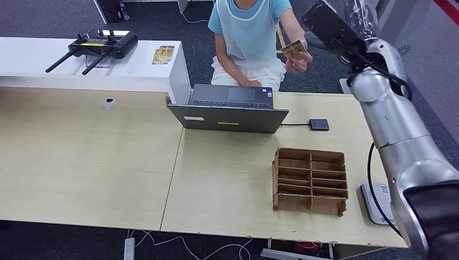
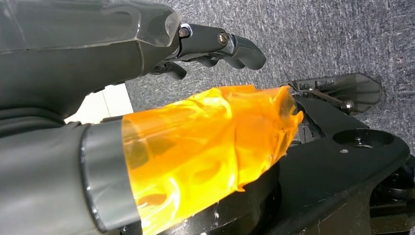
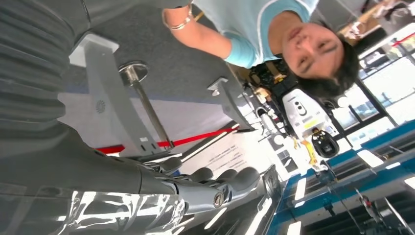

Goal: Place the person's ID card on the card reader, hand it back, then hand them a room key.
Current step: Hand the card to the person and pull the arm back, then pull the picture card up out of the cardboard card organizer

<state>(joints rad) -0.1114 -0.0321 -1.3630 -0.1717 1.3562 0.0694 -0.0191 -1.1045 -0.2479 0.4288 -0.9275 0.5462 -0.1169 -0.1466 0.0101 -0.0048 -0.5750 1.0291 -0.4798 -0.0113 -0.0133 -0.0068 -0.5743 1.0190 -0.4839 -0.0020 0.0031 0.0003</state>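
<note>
The wooden table (image 1: 97, 157) spans the head view from nine o'clock through to five o'clock. Behind it, at twelve o'clock, sits a person (image 1: 246, 32) in a light blue top, one forearm down behind the open grey laptop (image 1: 230, 111) at the table's middle.

At four o'clock on the table stands a brown compartment tray (image 1: 309, 180), divided into a wide column and a narrower one of slots; whether anything lies in the slots is hard to make out. A small dark card reader (image 1: 319, 124) lies flat just at three o'clock of the laptop, joined to it by a cable.

The right arm rises from five o'clock up to one o'clock. The right hand (image 1: 331, 24) is lifted high there; the person's hand (image 1: 297, 59) holds a tan ID card (image 1: 293, 50) up just at eight o'clock of it, very near. Whether the robot's fingers (image 3: 230, 178) touch the card cannot be told: in the right wrist view they lie extended side by side, with no card seen between them.

The left hand (image 2: 147, 98) hangs over grey carpet, fingers gently curled and holding nothing, its thumb wrapped in orange film (image 2: 205, 142).

A white device (image 1: 376, 203) at four o'clock is partly hidden by the right arm.
</note>
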